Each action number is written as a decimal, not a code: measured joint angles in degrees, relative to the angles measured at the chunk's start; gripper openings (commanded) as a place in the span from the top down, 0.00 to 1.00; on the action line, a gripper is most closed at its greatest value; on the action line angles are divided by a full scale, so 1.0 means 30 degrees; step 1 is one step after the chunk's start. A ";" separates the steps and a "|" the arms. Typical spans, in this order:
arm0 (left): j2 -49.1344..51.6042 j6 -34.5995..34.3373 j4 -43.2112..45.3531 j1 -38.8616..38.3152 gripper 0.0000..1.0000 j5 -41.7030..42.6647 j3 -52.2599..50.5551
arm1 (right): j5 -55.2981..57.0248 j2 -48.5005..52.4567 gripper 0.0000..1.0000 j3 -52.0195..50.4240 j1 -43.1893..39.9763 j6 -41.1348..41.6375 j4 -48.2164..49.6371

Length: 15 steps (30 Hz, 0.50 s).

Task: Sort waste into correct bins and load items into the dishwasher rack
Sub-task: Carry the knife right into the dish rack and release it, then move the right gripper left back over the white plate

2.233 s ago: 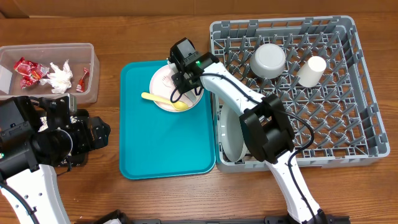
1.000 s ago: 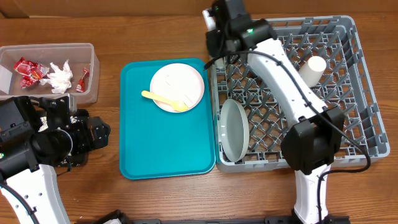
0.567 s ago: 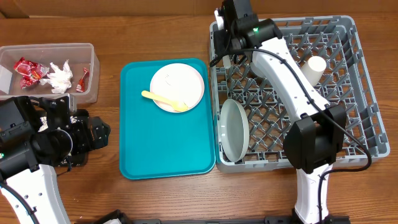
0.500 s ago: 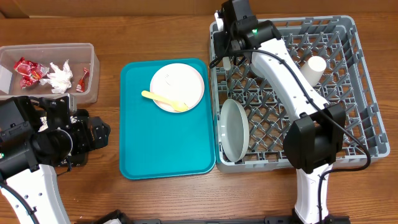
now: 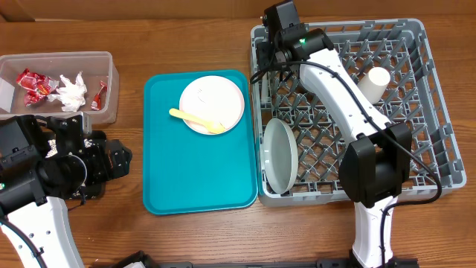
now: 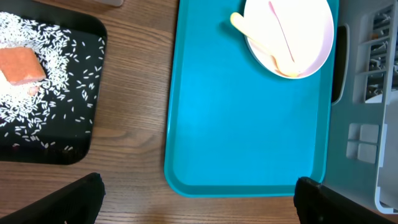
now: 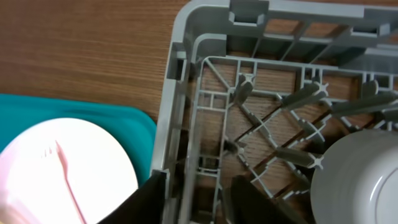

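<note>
Wooden table (image 5: 186, 238) carries everything: the grey dishwasher rack (image 5: 349, 26) fills the right of the overhead frame, with a grey plate (image 5: 281, 156) on edge at its lower left, a white cup (image 5: 374, 82) upper right and a grey bowl (image 7: 360, 180) near the top. The right gripper (image 7: 199, 199) hangs in the rack's upper-left corner, fingers parted, a just-released pale utensil between them; pulling out sideways could snag the lattice and drag the rack. The left gripper (image 6: 208, 202) is wide open at lower left. Left to load, I judge: the pale plate (image 5: 216, 100) on the teal tray (image 5: 193, 179), bearing a yellow spoon (image 5: 195, 119) and thin pink fork (image 7: 65, 174) — light pieces that could skid under a shallow pinch
</note>
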 measured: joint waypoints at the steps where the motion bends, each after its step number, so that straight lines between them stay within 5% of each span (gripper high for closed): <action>1: 0.0000 0.0000 0.0000 0.0000 0.00 0.0007 0.0000 | 0.0036 0.0000 0.50 0.0000 0.0000 0.0051 0.0029; 11: 0.0000 0.0000 0.0000 0.0000 0.00 0.0007 0.0000 | -0.0306 0.0000 0.47 0.0583 0.0095 -0.0066 -0.1501; 15: 0.0000 0.0000 0.0000 0.0000 0.00 0.0007 0.0000 | -0.1137 -0.0029 0.34 0.1421 0.0561 -0.0211 -0.1698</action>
